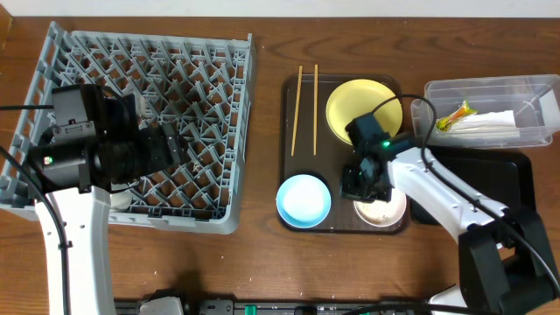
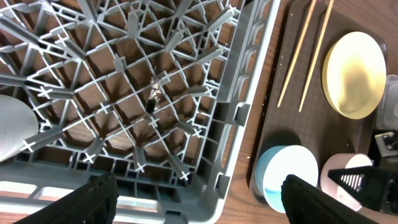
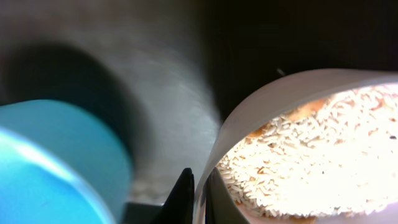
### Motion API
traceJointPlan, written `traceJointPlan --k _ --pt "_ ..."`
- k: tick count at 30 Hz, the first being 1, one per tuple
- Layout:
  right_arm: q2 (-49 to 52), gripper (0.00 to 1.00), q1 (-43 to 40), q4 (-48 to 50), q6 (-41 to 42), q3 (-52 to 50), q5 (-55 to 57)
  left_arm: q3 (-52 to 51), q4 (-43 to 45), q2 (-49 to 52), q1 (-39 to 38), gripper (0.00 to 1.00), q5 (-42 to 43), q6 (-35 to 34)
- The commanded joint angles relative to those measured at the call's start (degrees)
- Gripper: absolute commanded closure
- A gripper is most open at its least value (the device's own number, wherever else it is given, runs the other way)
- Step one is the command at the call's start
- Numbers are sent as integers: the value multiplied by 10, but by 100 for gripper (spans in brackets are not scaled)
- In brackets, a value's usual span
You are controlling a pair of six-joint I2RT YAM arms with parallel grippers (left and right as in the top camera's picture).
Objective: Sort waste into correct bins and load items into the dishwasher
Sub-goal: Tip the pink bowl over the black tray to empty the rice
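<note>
- White bowl [image 1: 389, 212], rice [image 3: 298, 149] inside: toward the near edge, right of centre, just beside light-blue bowl [image 1: 304, 199].
- Pinched at its far-left rim by right gripper [image 1: 360, 182], one finger on each side.
- Right arm [image 1: 437, 188]: in from the near-right corner, wrist angled down.
- Over grey dish rack [image 1: 39, 83] at the left edge: left gripper [image 1: 171, 144], fingers spread wide, holding nothing.

White bowl [image 1: 389, 210] of rice scraps [image 3: 311, 149], upright, rim pinched in right pincer [image 1: 366, 186]. Light-blue bowl [image 1: 304, 199], empty, just left of it. Yellow plate [image 1: 363, 107] and two parallel chopsticks [image 1: 297, 109] beyond. Napkin [image 1: 494, 129] and wrapper [image 1: 457, 116] in clear tub [image 1: 529, 94], well right.
</note>
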Motion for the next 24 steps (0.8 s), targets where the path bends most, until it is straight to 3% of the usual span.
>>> traceJointPlan --k 1,9,17,21,24 --pt "-39 99 -32 8 -102 53 -132 9 0 3 -2 14 -7 6" --pt "-119 99 -174 -32 -178 75 -293 9 1 3 -2 14 -7 6" --pt "-128 99 -374 -150 -375 69 -369 9 2 3 -2 14 -7 6" --pt "-128 99 -467 -136 -404 42 -402 9 2 3 -2 14 -7 6" --pt "-128 99 -526 -90 -434 0 -500 9 1 3 -2 14 -7 6"
